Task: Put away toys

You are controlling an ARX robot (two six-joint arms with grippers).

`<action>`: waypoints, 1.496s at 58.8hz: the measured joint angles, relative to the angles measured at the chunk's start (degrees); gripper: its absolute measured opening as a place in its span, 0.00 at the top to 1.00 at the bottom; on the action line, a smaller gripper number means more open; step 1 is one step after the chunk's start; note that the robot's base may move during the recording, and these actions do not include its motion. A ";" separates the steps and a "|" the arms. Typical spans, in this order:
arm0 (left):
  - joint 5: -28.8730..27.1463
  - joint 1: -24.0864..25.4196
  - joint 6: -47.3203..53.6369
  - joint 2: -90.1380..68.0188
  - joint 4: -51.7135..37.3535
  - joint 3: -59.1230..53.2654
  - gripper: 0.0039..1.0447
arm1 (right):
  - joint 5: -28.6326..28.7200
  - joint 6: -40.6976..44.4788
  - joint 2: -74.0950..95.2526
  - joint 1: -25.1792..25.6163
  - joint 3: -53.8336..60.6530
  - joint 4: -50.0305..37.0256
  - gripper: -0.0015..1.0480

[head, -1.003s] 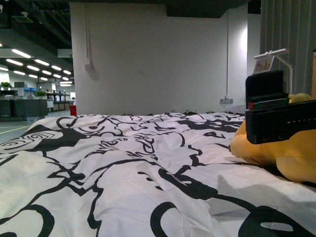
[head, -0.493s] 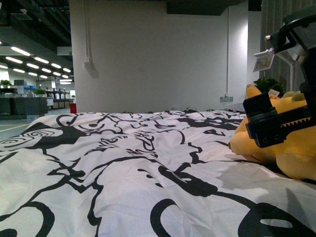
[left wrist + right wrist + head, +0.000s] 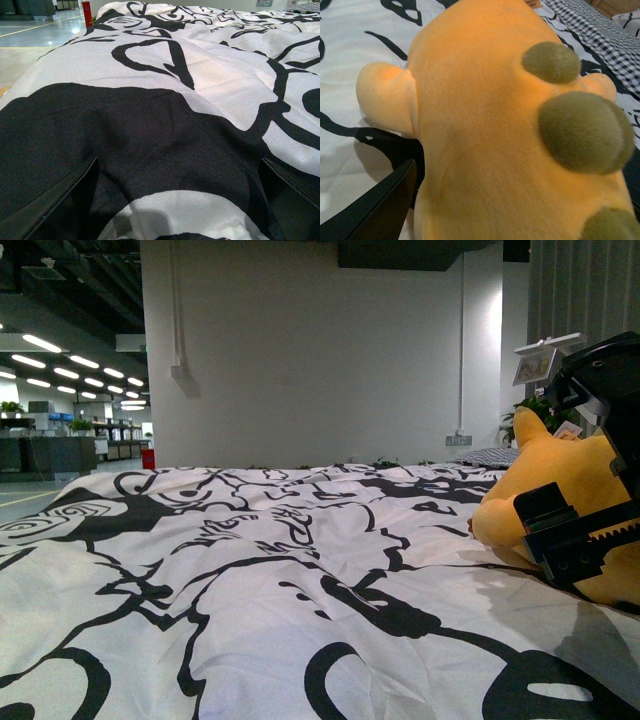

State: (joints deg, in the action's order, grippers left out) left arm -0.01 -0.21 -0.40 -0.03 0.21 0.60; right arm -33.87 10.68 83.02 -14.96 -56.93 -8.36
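Lying on the black-and-white duvet [image 3: 250, 570] at the right of the bed, the plush toy [image 3: 560, 480] looks soft, light and squashy, with fuzzy fabric that should not slip. Its rounded body seems the best place to take hold, not an ear or a limb. The right gripper [image 3: 560, 540] is close against it, spread wide, with one finger [image 3: 375, 210] showing beside the fur. The left gripper [image 3: 177, 200] hangs spread over bare duvet. No box or bin shows.
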 joint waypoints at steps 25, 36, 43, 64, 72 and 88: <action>0.00 0.00 0.02 0.00 0.00 0.00 0.06 | 2.93 -1.09 0.42 1.18 -1.07 2.25 0.45; 0.02 0.00 0.00 0.00 0.00 0.00 0.06 | 7.48 -3.67 0.13 1.77 -1.09 1.16 0.67; 0.02 0.00 0.00 0.00 0.00 0.00 0.06 | 13.05 -6.23 -1.25 2.58 -1.09 0.15 0.81; 0.02 0.00 0.00 0.00 0.00 0.00 0.06 | 40.87 -14.78 -16.94 12.02 0.00 -0.79 0.93; 0.00 0.00 0.00 0.00 0.00 0.00 0.06 | 53.27 -21.51 -25.83 21.00 3.41 -2.19 0.93; 0.00 0.00 0.02 0.00 0.00 0.00 0.06 | 68.11 -33.05 -36.26 32.89 12.55 -6.80 0.93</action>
State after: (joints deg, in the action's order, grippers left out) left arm -0.01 -0.21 -0.38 -0.03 0.21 0.60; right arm 34.24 -22.37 46.76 17.93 -44.38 -15.16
